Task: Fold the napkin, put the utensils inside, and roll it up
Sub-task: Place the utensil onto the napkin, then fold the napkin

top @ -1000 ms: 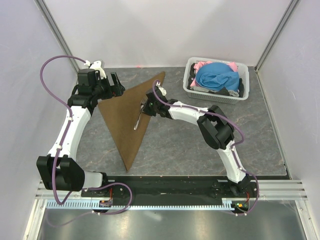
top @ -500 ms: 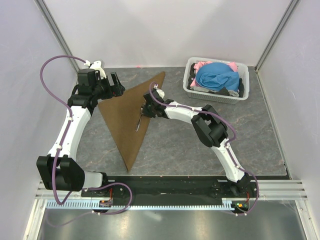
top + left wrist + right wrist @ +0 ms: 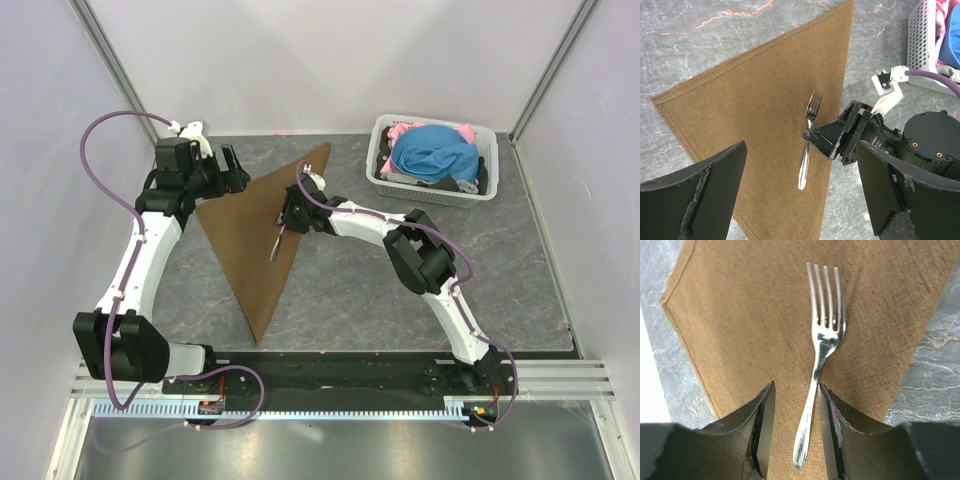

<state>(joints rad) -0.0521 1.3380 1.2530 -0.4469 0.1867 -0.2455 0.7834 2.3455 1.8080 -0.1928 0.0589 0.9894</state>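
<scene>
The slim silver four-tined fork [image 3: 826, 337] lies flat on the brown cloth napkin [image 3: 245, 235], which is spread as a folded triangle on the grey marbled table [image 3: 350, 300]. The fork sits just inside the napkin's long edge on the basket side. Its tines point toward the napkin's far corner and its handle runs roughly along that edge.

The right gripper [image 3: 796, 390] straddles the handle with its jaws parted. Its fingers [image 3: 762, 425] stand one on each side and nothing is clamped; the wrist view does not settle whether the nearer pad brushes the metal.

The fork seems already placed, so the job now is to leave it undisturbed. The gripper should probably rise straight up off the napkin with the jaws kept as wide as they are, so that neither pad catches the handle and skews it or drags it over the edge. A fork parallel to that edge and fully on the cloth ought to roll up cleanly; one that overhangs would likely slip out of the roll.

The right arm is stretched out low from a raised elbow, its wrist pitched down over the napkin's basket-side edge. The left gripper [image 3: 233, 168] hangs by the opposite corner of the napkin, fingers spread wide and holding nothing, its camera looking down across the cloth.

Well beyond the napkin's far corner stands a white plastic basket [image 3: 420, 190] of blue and pink clothes [image 3: 430, 152].
</scene>
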